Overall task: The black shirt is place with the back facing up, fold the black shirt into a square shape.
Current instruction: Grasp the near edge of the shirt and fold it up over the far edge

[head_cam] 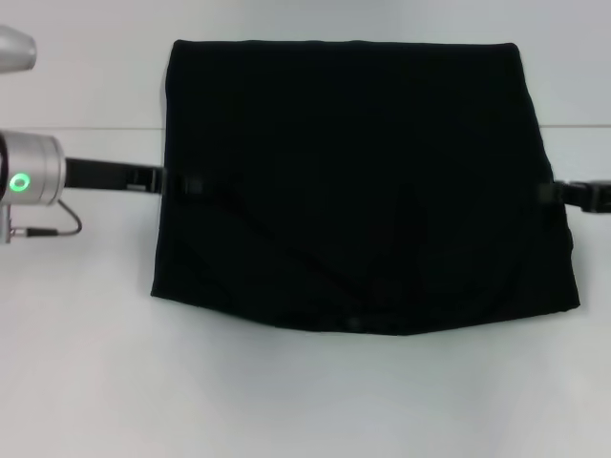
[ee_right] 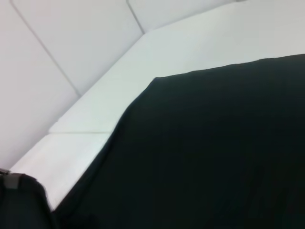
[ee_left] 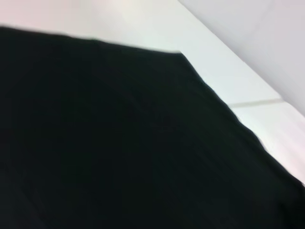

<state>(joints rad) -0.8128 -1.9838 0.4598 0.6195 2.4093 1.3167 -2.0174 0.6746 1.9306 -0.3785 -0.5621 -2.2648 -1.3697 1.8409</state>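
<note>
The black shirt is held spread by both grippers over the white table as a wide, plain black, roughly rectangular shape, with no lettering showing. Its near edge bows slightly toward me. My left gripper is at the shirt's left edge at mid-height, its tip holding the cloth. My right gripper is at the shirt's right edge at about the same height. The left wrist view is mostly filled by the black cloth, with one corner showing. The right wrist view also shows the cloth and a corner of it.
A seam crosses the white table behind the grippers, and the shirt's far part lies across it. My left arm's silver wrist with a green light is at the left. Pale wall panels stand beyond the table.
</note>
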